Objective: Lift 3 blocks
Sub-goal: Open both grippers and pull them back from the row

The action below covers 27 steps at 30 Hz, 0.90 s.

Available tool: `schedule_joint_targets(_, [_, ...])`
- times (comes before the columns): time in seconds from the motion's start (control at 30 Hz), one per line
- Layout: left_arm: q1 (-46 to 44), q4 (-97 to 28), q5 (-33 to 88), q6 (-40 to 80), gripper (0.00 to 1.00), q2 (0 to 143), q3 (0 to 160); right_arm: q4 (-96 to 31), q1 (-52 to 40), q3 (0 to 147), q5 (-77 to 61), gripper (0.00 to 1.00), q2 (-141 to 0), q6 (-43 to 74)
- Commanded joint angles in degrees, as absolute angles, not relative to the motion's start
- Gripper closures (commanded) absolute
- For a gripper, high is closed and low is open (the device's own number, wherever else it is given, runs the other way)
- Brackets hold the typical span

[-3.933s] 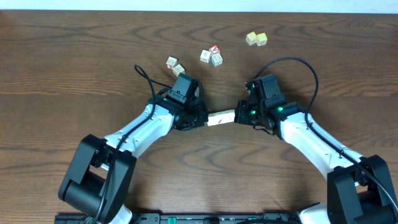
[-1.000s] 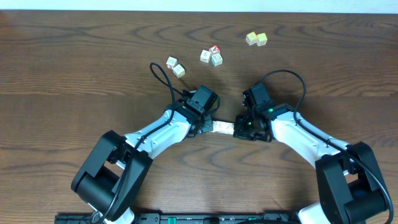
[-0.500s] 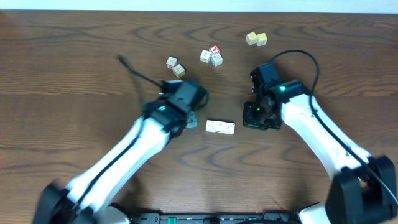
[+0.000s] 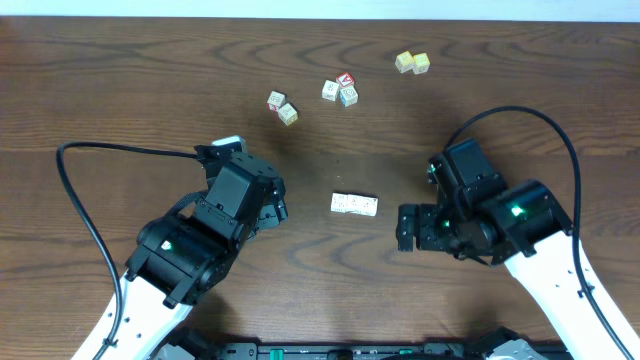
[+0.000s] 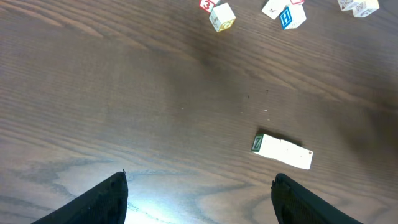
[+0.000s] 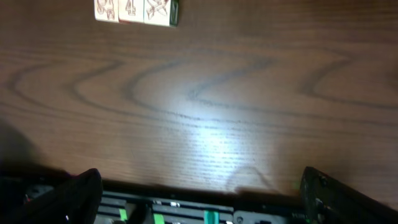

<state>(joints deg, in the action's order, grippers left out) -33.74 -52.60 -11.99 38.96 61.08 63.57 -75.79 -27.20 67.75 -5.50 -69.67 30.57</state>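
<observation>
Blocks [image 4: 354, 204], three in one row, lie apart from seven cubes [image 4: 348, 96].

red 3 on a far cube [image 5: 206, 4], 4 on the middle block [image 6: 130, 9]

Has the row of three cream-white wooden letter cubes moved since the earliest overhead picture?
Yes: the row of three cream-white wooden cubes now lies slightly farther from the red-and-blue-faced cube cluster, toward the robot's base side.

The blocks [image 4: 354, 204] lie in a touching row on the table [image 4: 120, 90], other cubes [image 4: 341, 91] well behind them.
</observation>
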Motion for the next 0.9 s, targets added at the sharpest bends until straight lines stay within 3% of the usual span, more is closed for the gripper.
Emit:
schedule_joint_targets(0.0, [-33.43,-52.88,-12.69,38.68,0.25,61.25,64.47,-76.6,-28.67,67.29,-4.47,0.01,-68.99,31.7])
schedule_joint_targets(0.2, [-33.43,-52.9,-12.69,38.68,0.25,61.63,64.47,-76.9,-28.82,67.29,-9.74,0.01,-69.01,31.7])
schedule_joint_targets(0.87, [-33.43,-52.9,-12.69,38.68,0.25,61.73,64.47,-77.21,-28.82,67.24,-8.27,0.01,-69.04,31.66])
